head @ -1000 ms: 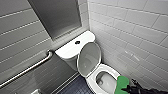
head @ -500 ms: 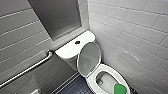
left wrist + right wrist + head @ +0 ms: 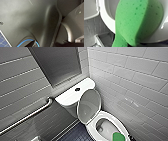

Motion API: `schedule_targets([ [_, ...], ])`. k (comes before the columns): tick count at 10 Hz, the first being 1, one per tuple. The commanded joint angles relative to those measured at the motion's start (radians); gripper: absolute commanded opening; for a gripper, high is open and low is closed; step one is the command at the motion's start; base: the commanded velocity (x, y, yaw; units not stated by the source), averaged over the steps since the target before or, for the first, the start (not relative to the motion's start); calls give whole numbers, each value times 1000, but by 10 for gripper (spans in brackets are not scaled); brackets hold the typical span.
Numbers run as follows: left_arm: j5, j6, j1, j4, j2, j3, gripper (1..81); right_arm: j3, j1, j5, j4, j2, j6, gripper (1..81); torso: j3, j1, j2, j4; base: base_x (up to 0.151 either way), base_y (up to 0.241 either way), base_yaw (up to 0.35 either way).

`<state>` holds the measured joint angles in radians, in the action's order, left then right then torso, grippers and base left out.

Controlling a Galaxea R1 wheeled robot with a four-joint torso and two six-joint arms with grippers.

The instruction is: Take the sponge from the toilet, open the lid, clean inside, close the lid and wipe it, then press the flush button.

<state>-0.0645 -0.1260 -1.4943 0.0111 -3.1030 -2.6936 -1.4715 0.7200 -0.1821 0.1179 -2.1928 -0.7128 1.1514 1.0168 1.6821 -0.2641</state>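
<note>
Looming close before the right gripper, sponge point(image 3: 117, 136) at bowl point(image 3: 93, 130) rim; grip unclear

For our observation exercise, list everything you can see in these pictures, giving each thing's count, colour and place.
sponge: one, green, at the bowl's front rim
lid: one, white, raised, in front of the tank
flush button: one, dark, middle of the tank top
tank: one, white, in the corner
bowl: one, white, below the lid
grab bar: one, metal, on the left wall
floor: dark, beside the bowl
robot shell: dark grey, left wrist view
</note>
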Motion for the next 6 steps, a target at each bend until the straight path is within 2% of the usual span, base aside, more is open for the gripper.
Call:
schedule_targets([
  [1, 87, -1, -33, -10, -7, 6, 811, 60, -344, -309, 120, 23, -7, 10, 0, 0, 0, 0, 0, 0, 0],
  [2, 87, -1, -31, -10, -7, 5, 811, 42, -409, -379, 120, 3, -7, 10, 0, 0, 0, 0, 0, 0, 0],
  [3, 87, -1, -33, -10, -7, 5, 811, 1, -447, -408, 120, -32, -7, 10, 0, 0, 0, 0, 0, 0, 0],
  [6, 87, -1, -33, -10, -7, 5, 811, -104, -451, -422, 121, -144, -7, 10, 0, 0, 1, 0, 0, 0, 0],
])
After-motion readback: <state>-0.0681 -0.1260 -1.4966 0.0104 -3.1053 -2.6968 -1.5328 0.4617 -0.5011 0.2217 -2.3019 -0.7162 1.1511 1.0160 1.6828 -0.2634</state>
